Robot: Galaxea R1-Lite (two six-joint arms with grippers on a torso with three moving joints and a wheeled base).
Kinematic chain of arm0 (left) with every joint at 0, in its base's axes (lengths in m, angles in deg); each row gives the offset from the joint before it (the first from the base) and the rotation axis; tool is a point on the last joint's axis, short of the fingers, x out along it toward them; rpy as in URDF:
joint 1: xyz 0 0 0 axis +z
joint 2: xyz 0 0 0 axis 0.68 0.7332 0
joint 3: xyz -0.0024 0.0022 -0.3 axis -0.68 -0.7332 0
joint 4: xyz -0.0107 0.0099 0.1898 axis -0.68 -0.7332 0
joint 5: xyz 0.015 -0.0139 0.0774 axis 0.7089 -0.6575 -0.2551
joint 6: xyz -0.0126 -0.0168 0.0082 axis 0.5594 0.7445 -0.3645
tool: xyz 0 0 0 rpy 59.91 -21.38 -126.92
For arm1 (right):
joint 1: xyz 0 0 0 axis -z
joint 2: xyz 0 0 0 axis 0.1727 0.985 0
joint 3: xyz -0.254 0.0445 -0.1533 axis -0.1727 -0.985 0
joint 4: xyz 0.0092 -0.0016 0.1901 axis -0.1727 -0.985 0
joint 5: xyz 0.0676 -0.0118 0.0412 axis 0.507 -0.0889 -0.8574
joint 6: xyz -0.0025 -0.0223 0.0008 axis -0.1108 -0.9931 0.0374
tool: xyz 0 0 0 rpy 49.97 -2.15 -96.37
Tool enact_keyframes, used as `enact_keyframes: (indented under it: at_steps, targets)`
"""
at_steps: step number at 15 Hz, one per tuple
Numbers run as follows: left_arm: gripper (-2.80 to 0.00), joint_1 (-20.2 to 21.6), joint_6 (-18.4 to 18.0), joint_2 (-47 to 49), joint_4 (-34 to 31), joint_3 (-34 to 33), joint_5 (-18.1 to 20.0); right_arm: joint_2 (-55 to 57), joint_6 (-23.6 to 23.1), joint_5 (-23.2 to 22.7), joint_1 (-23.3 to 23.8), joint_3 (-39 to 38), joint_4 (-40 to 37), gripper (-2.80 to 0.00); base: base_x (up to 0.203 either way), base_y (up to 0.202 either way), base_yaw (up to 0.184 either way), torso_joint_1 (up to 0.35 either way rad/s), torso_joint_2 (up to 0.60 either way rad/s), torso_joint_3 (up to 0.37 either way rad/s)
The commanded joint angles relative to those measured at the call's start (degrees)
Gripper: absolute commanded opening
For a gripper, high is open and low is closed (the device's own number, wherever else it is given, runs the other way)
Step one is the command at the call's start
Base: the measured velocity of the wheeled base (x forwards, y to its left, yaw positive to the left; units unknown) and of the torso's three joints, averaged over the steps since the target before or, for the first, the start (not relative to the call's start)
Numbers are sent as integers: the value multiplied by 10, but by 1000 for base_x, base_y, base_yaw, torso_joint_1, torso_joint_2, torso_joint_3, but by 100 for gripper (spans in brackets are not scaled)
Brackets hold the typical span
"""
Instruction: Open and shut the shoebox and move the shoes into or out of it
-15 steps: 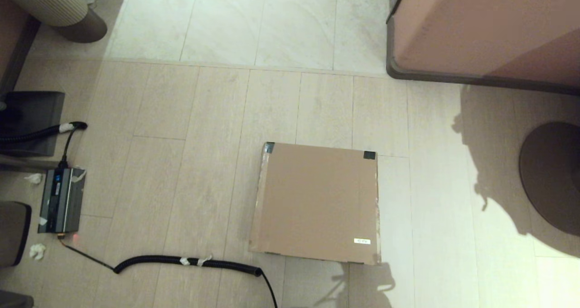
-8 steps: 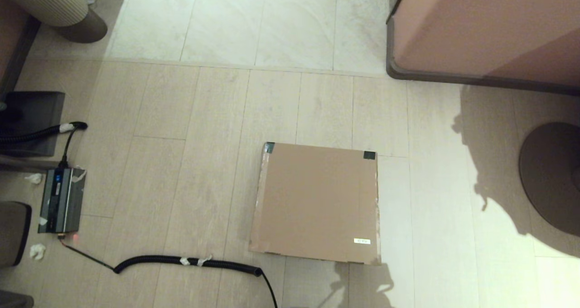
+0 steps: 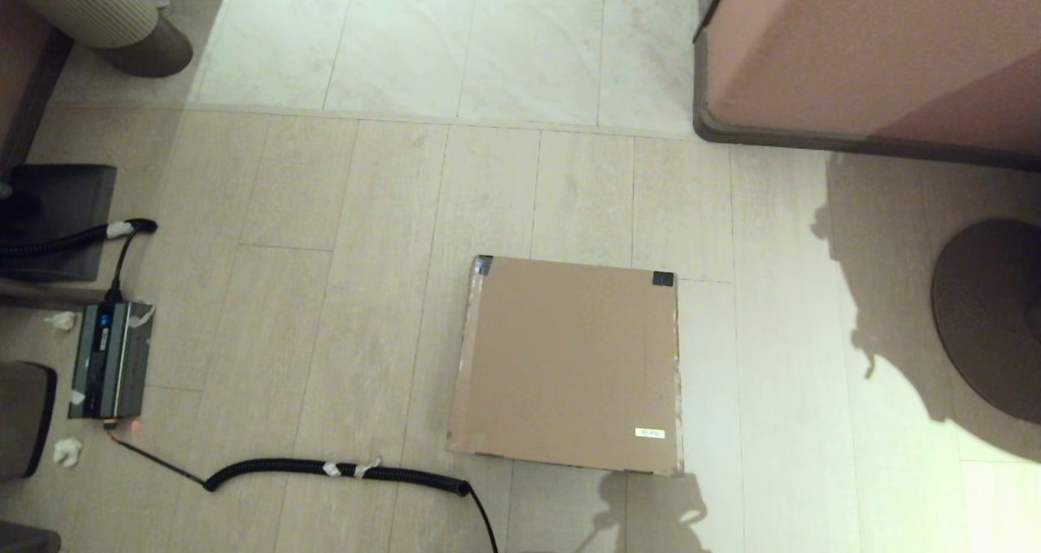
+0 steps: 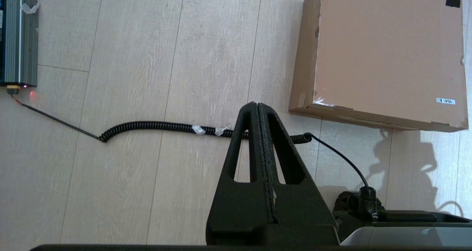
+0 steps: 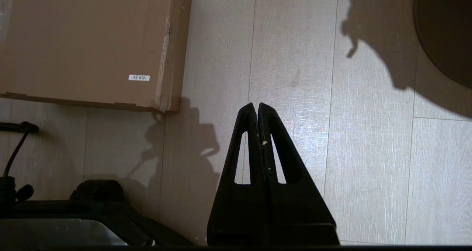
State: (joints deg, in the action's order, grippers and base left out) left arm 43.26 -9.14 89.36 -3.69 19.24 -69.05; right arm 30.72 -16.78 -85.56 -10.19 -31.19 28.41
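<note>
The brown cardboard shoebox (image 3: 569, 362) lies on the floor with its flap lid down, black tape on its two far corners and a small white sticker (image 3: 649, 433) near its front right corner. It also shows in the left wrist view as the shoebox (image 4: 383, 51) and in the right wrist view as the shoebox (image 5: 84, 40). No shoes are in view. My left gripper (image 4: 257, 104) is shut and empty, held above the floor near the box's front left corner. My right gripper (image 5: 256, 105) is shut and empty, above the floor off the box's front right corner. Neither arm shows in the head view.
A black coiled cable (image 3: 341, 470) runs along the floor in front of the box, leading to a grey metal device (image 3: 110, 359) at the left. A large pinkish-brown cabinet (image 3: 878, 49) stands at the far right. A round dark base (image 3: 988, 317) sits on the floor at the right.
The shadow in front of the box's near right corner has shifted slightly. The box has not moved.
</note>
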Motion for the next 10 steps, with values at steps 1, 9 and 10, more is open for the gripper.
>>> enact_keyframes:
  at_steps: [1, 9, 10]
  targets:
    - [-280, 0, 0, 0, 1, -1, 0, 2, -2, 1, 0, -3, 2, -280, 0, 0, 0, 0, 0, 0]
    - [-280, 0, 0, 0, 1, -1, 0, 1, 35, 7, 1, -19, 49, -280, 0, 0, 0, 0, 0, 0]
    - [-280, 0, 0, 0, 1, -1, 0, 1, 36, 7, 1, -19, 49, -280, 0, 0, 0, 0, 0, 0]
